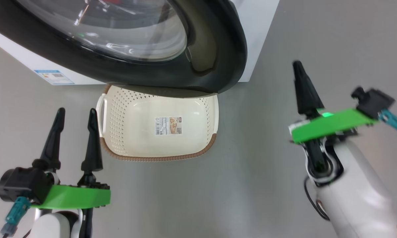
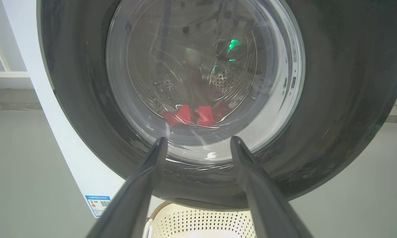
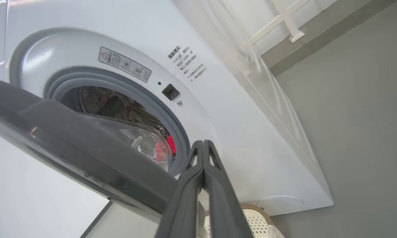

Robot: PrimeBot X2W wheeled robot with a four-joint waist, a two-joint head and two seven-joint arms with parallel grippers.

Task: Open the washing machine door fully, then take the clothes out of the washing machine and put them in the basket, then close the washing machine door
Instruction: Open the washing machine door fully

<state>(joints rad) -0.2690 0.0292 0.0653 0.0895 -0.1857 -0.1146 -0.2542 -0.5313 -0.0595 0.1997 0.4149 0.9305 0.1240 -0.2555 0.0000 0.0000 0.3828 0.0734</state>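
Right gripper [image 3: 203,142]: fingers pressed flat together, nothing between them, aimed at the washing machine [image 3: 238,109] front, clear of the washing machine door [image 3: 86,148]. Left gripper [image 1: 77,112]: fingers spread wide and holding nothing, in front of the washing machine door, well above the basket [image 1: 119,125]. Right wrist view shows the door ajar off the grey rubber ring [image 3: 96,77]. Left wrist view shows the red clothes [image 2: 187,115] in the drum, seen through the glass. Basket is on the floor, far end tucked under the door rim.

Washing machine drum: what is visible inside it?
Red clothes lie low in the drum, seen through the door glass, perforated steel behind them. The door rim covers the rest, so how many pieces is unclear.
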